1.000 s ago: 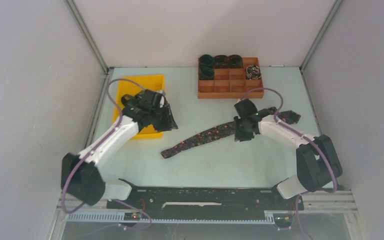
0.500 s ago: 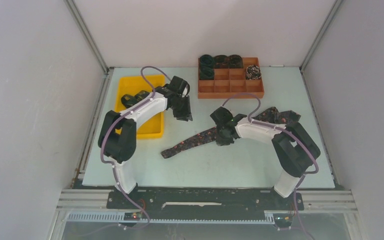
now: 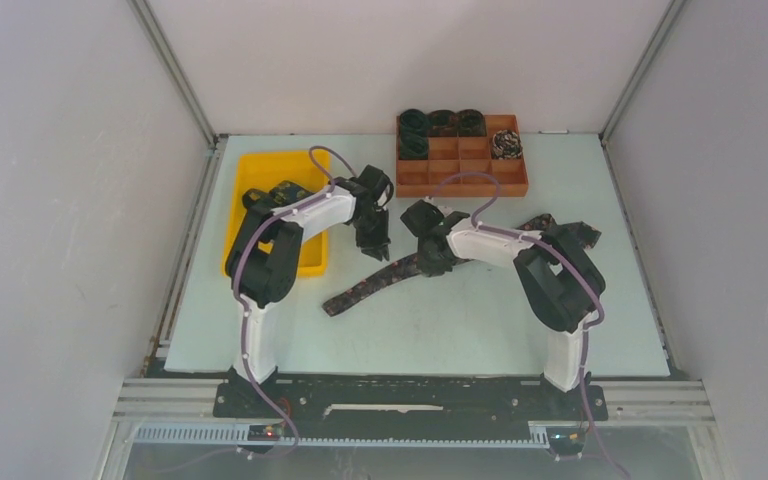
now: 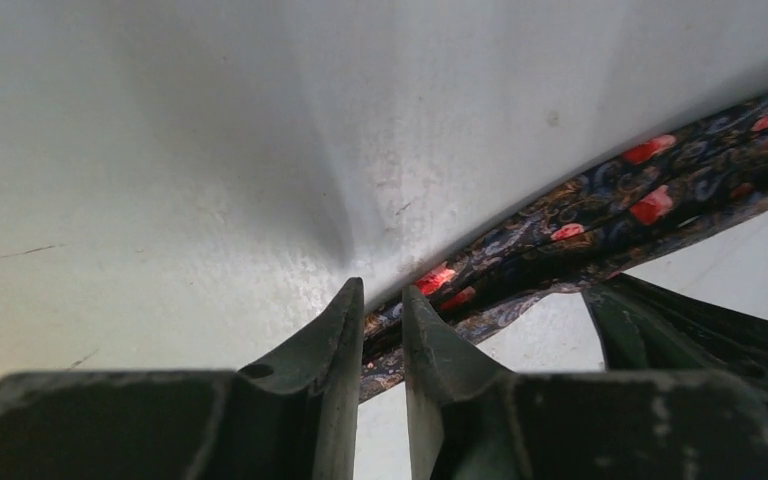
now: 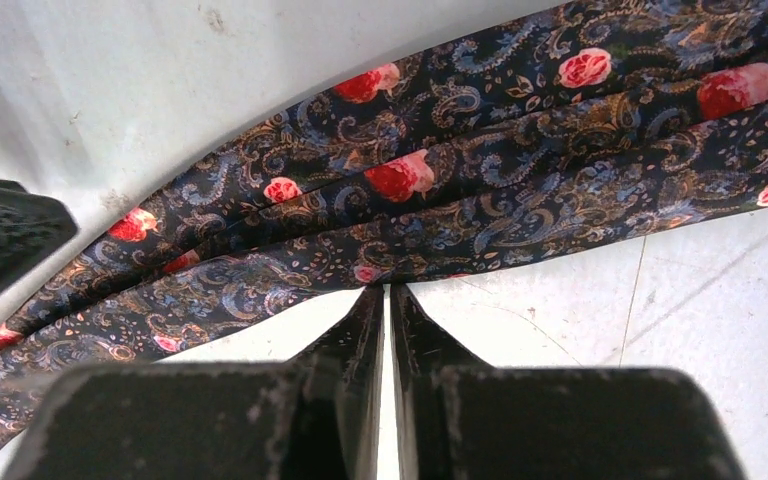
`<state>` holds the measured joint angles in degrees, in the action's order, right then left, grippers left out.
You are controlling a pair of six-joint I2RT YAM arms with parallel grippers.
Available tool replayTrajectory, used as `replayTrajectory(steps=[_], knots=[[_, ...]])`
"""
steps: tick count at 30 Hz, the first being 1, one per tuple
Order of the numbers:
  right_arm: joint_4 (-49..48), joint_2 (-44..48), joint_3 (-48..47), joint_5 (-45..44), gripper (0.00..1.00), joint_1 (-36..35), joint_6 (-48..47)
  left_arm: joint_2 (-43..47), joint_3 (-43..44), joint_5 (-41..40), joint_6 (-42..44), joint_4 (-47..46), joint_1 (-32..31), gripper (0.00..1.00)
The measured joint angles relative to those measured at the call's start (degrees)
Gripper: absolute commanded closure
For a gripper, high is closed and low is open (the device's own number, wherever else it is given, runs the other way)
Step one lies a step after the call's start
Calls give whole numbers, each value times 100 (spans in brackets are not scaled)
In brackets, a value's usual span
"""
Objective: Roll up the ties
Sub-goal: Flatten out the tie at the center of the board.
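Observation:
A long dark tie [image 3: 358, 291] with red specks lies aslant across the table's middle, from near left to far right. My left gripper [image 3: 375, 247] is down on its middle part. In the left wrist view the jaws [image 4: 383, 300] stand close together with the tie's fabric [image 4: 660, 190] between them. My right gripper [image 3: 426, 257] is just to the right on the same tie. In the right wrist view its jaws [image 5: 386, 290] are shut, tips pinching the near edge of the bunched tie [image 5: 520, 150]. Several rolled ties [image 3: 442, 122] sit in the orange tray.
The orange compartment tray [image 3: 460, 189] stands at the far middle, with coils in its back cells. A yellow bin [image 3: 260, 172] stands at the far left, partly behind the left arm. Grey walls close in both sides and the back.
My left gripper has swung from over the yellow bin rightward and down onto the tie. My right gripper has moved left along the tie toward it. The two now sit close together.

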<state>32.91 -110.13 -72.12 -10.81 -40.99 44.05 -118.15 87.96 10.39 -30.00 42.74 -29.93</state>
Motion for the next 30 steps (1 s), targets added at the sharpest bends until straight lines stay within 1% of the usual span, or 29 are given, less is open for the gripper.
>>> replayTrajectory(steps=[5, 24, 30], knots=[[13, -52, -76, 9, 92, 15, -120, -201, 7, 160, 13, 90, -26, 76], [216, -214, -669, 304, 90, 273, -916, -208, -94, 634, 286, 157, -282, 78], [599, 118, -675, 551, 90, 337, -1139, -68, -192, 391, 376, 319, -284, 77]])
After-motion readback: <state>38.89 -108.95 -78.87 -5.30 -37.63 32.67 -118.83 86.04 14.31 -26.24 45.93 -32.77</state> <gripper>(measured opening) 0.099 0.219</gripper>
